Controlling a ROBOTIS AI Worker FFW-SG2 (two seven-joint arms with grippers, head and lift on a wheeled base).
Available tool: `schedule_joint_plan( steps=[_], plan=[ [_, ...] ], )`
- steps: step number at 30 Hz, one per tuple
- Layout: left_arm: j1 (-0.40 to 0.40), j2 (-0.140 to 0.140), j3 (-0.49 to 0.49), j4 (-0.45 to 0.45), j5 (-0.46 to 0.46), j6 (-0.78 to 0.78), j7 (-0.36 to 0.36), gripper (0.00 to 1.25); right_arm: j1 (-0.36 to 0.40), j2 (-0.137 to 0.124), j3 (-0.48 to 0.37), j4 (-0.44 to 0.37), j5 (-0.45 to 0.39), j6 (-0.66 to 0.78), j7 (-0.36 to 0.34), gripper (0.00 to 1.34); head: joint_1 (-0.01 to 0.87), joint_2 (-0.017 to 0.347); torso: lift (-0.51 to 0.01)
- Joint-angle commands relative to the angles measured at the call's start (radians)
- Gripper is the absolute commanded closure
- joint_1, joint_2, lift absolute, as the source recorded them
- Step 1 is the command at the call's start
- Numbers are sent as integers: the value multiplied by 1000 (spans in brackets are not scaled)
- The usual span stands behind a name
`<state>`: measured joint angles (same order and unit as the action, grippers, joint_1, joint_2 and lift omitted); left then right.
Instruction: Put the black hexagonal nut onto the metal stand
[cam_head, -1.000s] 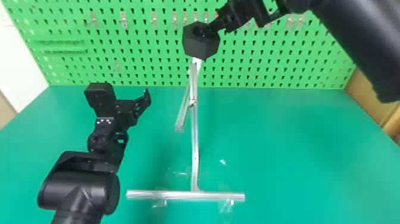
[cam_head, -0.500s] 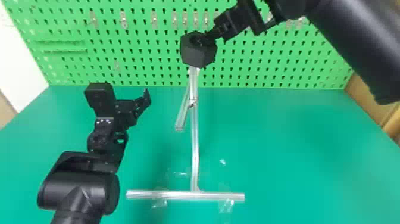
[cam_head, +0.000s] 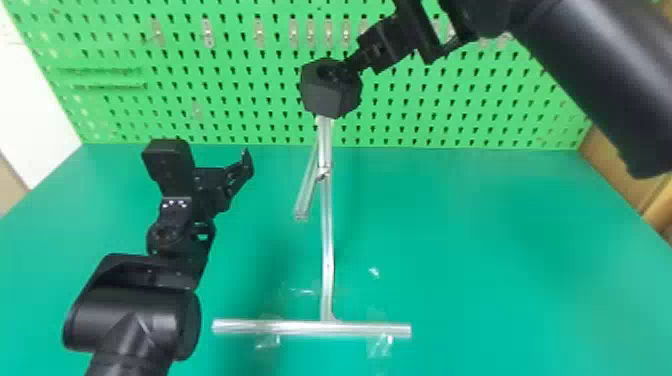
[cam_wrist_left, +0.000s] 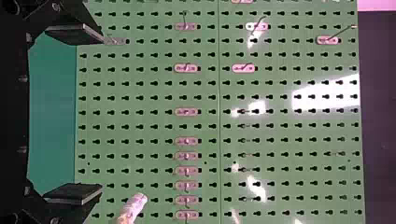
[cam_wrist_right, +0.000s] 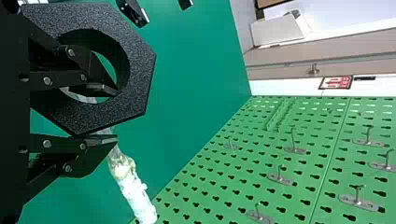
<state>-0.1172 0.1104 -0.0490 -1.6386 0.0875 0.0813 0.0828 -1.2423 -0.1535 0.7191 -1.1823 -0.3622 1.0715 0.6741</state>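
Rt. gripper (cam_wrist_right: 116, 115), fingers closed on nut (cam_head: 322, 97), one thru hole, w/ nut seen against stand's (cam_head: 327, 240) top end, contact unclear.

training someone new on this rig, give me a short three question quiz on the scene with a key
1. True or false: the right pincer grips the nut.
2. The left pincer is: a) shut on a hook b) open and empty c) shut and empty
3. Fill in the colour: the stand rises from a ____ table.

Key: 1 true; 2 b; 3 green
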Motion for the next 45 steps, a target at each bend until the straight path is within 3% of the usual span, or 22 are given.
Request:
schedule_joint_plan(
  steps=[1,32,35,38,43,45],
  plan=[
    [-1,0,0,0,1,0,0,156,4,2,-1,3,-3,-2,-1,1144,693,81,-1],
    [-2,0,1,0,1,0,0,156,27,2,13,21,-40,-51,-2,1095,693,81,-1],
    [-2,0,1,0,1,0,0,156,29,2,14,24,-49,-56,-2,874,693,81,-1],
    [-2,0,1,0,3,0,0,156,29,0,16,26,-50,-56,-1,788,693,81,-1],
    [-2,0,1,0,3,0,0,157,29,0,19,26,-58,-61,-1,142,693,81,-1],
    [-2,0,1,-1,3,0,0,156,29,0,19,27,-60,-67,-1,-2,693,81,-1]
  ],
)
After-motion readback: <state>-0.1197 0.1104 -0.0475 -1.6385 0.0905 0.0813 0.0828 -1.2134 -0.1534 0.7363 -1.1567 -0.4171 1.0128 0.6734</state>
